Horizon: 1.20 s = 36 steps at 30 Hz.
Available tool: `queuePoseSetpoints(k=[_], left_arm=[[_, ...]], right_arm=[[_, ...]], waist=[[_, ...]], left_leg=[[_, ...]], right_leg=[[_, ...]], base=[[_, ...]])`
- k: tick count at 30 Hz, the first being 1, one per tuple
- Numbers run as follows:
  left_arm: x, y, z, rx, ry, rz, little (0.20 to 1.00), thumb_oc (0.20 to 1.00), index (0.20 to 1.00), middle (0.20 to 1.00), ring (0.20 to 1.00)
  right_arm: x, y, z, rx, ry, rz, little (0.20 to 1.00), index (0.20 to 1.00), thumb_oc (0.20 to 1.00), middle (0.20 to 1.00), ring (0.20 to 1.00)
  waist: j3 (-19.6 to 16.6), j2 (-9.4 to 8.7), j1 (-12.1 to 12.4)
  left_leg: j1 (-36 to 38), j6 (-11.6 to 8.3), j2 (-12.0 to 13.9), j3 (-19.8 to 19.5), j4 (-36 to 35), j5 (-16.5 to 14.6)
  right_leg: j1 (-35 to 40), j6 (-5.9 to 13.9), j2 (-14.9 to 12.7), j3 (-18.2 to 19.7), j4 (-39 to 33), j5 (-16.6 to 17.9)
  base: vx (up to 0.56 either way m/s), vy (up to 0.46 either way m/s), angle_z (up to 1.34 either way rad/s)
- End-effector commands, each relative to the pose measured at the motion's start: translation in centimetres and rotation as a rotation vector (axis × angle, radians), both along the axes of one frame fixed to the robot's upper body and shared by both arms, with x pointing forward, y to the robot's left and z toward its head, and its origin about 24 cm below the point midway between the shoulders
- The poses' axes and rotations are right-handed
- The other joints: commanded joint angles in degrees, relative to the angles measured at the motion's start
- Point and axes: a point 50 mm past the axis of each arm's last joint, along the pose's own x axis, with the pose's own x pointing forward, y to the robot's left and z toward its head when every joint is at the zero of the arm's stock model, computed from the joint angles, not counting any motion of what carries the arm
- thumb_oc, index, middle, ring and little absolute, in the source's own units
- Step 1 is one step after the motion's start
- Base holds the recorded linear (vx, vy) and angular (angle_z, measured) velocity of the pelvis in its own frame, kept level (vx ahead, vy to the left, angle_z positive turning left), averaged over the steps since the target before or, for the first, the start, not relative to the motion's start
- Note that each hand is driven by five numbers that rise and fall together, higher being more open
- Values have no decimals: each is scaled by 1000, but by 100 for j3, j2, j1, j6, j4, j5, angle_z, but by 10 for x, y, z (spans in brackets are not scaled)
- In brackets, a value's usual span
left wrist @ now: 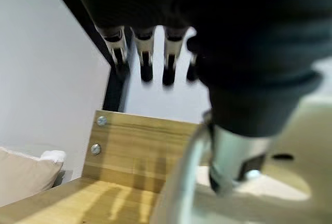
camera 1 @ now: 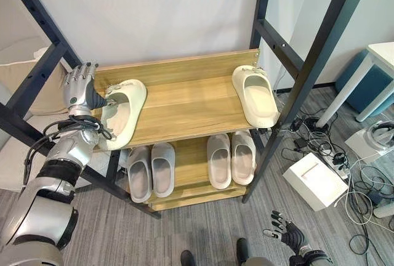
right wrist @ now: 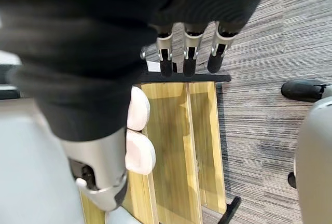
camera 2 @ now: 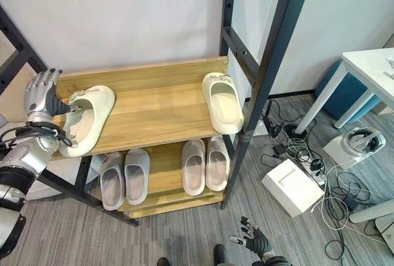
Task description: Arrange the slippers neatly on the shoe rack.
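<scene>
The wooden shoe rack (camera 1: 184, 103) has at least three shelves. On its top shelf a cream slipper (camera 1: 123, 113) lies at the left end, its heel hanging over the front edge. A second cream slipper (camera 1: 254, 95) lies at the right end. My left hand (camera 1: 80, 86) is beside the left slipper, fingers straight and pointing up, with the thumb (left wrist: 233, 156) pressed against the slipper's strap. A grey pair (camera 1: 151, 170) and a pale pink pair (camera 1: 231, 158) stand side by side on the second shelf. My right hand (camera 1: 286, 232) hangs low over the floor, fingers spread.
Black metal frame posts (camera 1: 308, 63) slant around the rack on both sides. On the floor to the right are a white box (camera 1: 314, 180) and tangled cables (camera 1: 351, 173). A white table (camera 1: 381, 56) stands far right, a beige cushion (camera 1: 18, 69) far left.
</scene>
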Motion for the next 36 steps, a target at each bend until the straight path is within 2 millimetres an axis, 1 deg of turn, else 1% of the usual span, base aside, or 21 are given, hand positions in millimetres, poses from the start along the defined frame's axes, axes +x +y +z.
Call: queuePoseSetpoints(k=[1,6,7,9,11,12,13,17,18,19,21,22,24,27,28,32,36], left_arm=[[11,7,42,12,-103,58,200,200,200,200,200],[14,7,45,5,-88,55,200,200,200,200,200],[15,5,44,1,-84,46,200,200,200,200,200],[19,-5,44,-2,-78,6,200,200,200,200,200],[19,-5,44,-2,-78,5,200,200,200,200,200],[23,-15,45,5,-88,-31,200,200,200,200,200],[28,-35,49,19,-110,-102,200,200,200,200,200],[37,-73,57,50,-136,-227,200,200,200,200,200],[39,-79,56,49,-133,-243,200,200,200,200,200],[39,-80,56,49,-133,-244,200,200,200,200,200],[45,-102,62,67,-140,-300,200,200,200,200,200],[48,-109,63,60,-137,-312,200,200,200,200,200],[50,-111,64,51,-135,-313,200,200,200,200,200],[55,-119,58,9,-106,-316,200,200,200,200,200],[55,-119,58,9,-106,-316,200,200,200,200,200],[59,-128,53,-29,-77,-325,200,200,200,200,200],[62,-140,55,-60,-81,-355,200,200,200,200,200]], right_arm=[[22,10,18,33,-137,42,1000,1000,1000,1000,1000],[20,9,18,34,-134,40,1000,1000,1000,1000,1000],[20,9,18,34,-131,39,1000,1000,1000,1000,1000],[20,10,18,38,-132,41,1000,1000,1000,1000,1000],[20,10,18,38,-132,41,1000,1000,1000,1000,1000],[20,11,18,42,-133,39,1000,1000,1000,1000,1000],[21,12,18,43,-134,36,1000,1000,1000,1000,1000],[24,12,19,39,-139,32,1000,1000,1000,1000,1000],[25,11,20,39,-143,30,1000,1000,1000,1000,1000],[25,11,20,39,-143,29,1000,1000,1000,1000,1000],[27,10,21,32,-148,29,1000,1000,1000,1000,1000],[29,9,23,27,-156,29,1000,1000,1000,1000,1000],[29,7,25,23,-160,27,1000,1000,1000,1000,1000],[32,2,30,10,-183,12,1000,1000,1000,1000,1000],[32,1,30,10,-183,12,1000,1000,1000,1000,1000],[33,-4,34,1,-201,-10,1000,1000,1000,1000,1000],[33,-9,35,-15,-203,-20,1000,1000,1000,1000,1000]], waist=[[118,-165,-206],[126,-159,-232],[126,-161,-235],[134,-153,-244],[135,-152,-244],[134,-151,-250],[134,-150,-253],[125,-128,-296],[125,-122,-314],[127,-122,-310],[120,-78,-383],[116,-45,-457],[114,-25,-481],[88,29,-616],[88,31,-611],[63,77,-732],[43,136,-845]], left_leg=[[440,-250,81,-170,9,-253],[447,-256,90,-155,9,-254],[452,-258,92,-151,9,-253],[464,-257,89,-159,9,-258],[464,-258,89,-160,9,-258],[471,-259,92,-167,9,-258],[483,-258,94,-181,9,-264],[509,-256,102,-200,9,-274],[517,-255,101,-201,9,-274],[518,-255,101,-201,9,-274],[543,-253,98,-164,9,-275],[565,-254,102,-115,9,-273],[580,-256,103,-84,9,-273],[620,-276,123,14,9,-261],[620,-277,124,16,9,-261],[648,-296,146,52,9,-239],[684,-318,178,104,9,-222]], right_leg=[[246,769,-372,108,6,-134],[239,771,-373,116,6,-129],[247,770,-370,111,6,-134],[258,766,-364,101,6,-147],[259,766,-364,100,6,-147],[269,762,-360,88,6,-151],[284,755,-357,79,6,-157],[325,746,-355,72,6,-181],[332,744,-354,80,6,-185],[333,744,-354,80,6,-185],[342,743,-349,110,6,-186],[333,741,-342,150,6,-180],[333,739,-339,178,6,-175],[315,721,-310,249,6,-177],[313,720,-308,251,6,-177],[323,696,-277,292,6,-184],[332,665,-247,323,6,-197]], base=[[10,4,-13],[3,-3,-6],[0,0,0],[0,0,0],[0,0,0],[0,0,0],[2,-37,4],[-1,-31,7],[0,0,0],[-6,-27,-3],[-11,-43,-4],[-11,-37,2],[0,-7,-4],[-6,-41,-9],[-2,-24,-6],[0,-46,-20],[-2,-62,-11]])
